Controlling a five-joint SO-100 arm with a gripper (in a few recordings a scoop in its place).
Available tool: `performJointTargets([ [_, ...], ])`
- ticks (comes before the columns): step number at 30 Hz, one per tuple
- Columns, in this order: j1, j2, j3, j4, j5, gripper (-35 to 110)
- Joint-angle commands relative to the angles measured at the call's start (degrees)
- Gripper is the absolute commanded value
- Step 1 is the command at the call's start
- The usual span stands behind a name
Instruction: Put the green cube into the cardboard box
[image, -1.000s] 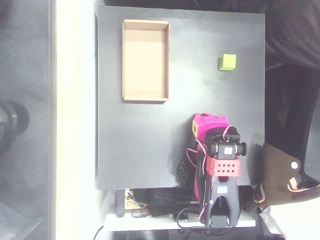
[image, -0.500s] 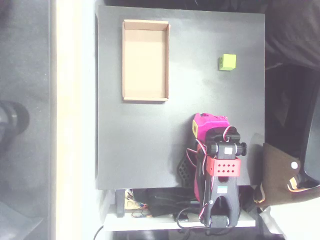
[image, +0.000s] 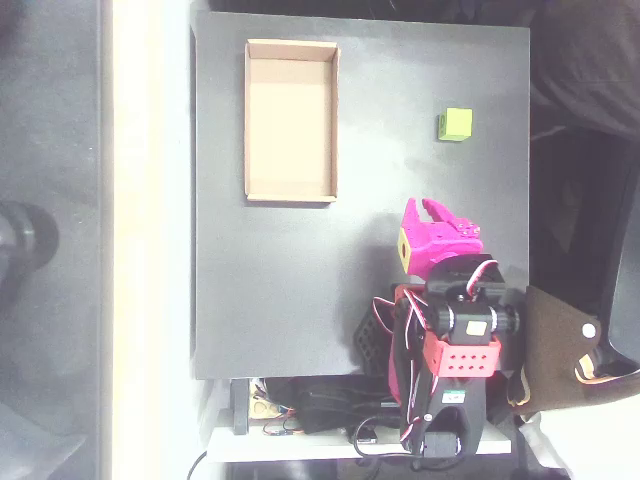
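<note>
While bare table separates green cube from cardboard box, tool spread unclear.

Magenta, red and black SO-100 arm, seen from the overhead view.

The gripper is bright magenta plastic with scalloped finger edges and a yellow square patch on its left side. Behind it sits a black cylindrical motor block with a small white label, then a red bracket pierced by two rows of round holes. The lower links are black and magenta, ending in a forked black base. Thin red and black wires loop along the arm's left side.
</note>
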Motion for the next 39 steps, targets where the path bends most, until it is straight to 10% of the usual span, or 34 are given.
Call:
performJointTargets([
  [1, 0.62, -4.57, -8.61, 0.97, 0.26, 5],
  [39, 10.63, -70.49, -69.87, 0.0, 0.26, 6],
])
